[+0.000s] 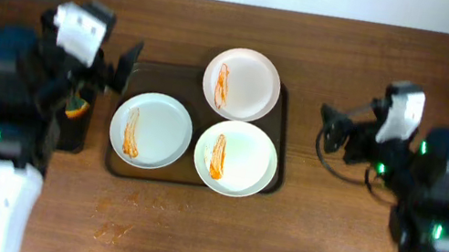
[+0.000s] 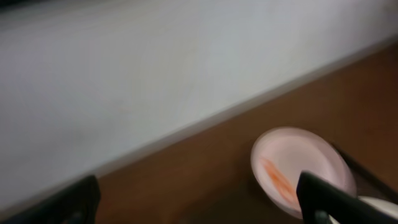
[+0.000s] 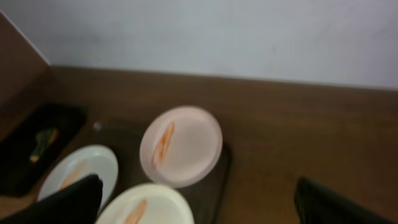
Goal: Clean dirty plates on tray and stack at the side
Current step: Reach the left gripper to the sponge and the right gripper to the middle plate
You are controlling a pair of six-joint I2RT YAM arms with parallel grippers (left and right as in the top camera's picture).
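A: What carries it all?

B: A brown wood-grain table point(image 1: 277, 247). On it sits a dark, shallow, rectangular tray point(image 1: 163, 78) with rounded corners. I place everything else by that tray.

A: And the plates?

B: All three lie flat on the tray. The cream plate point(image 1: 235, 158) is at its near right corner and the white plate point(image 1: 151, 130) at its near left. The pink plate point(image 1: 242, 84) is at its far right and overhangs the far edge a little. Each is round and smooth, with a low raised rim.

A: How will they handle?

B: Light and stiff, I judge, probably plastic, and slick where the surface is glossy. Lying flat, they offer only the rim. I would pinch a clean stretch of rim away from the smear, best where a plate sticks out past the tray.

A: Anything beside the tray?

B: A black bin point(image 1: 75, 132) just to its left, with something orange and green inside. I cannot tell what it is.

A: The pincers?

B: The left pincer point(image 2: 199, 205) hovers by the tray's far left corner. The right pincer point(image 3: 199, 208) is well off to the tray's right. Both are spread wide and hold nothing.

A: And the smallest thing?

B: A thin orange-red streak point(image 1: 218, 154) on each plate, sauce by the look of it.
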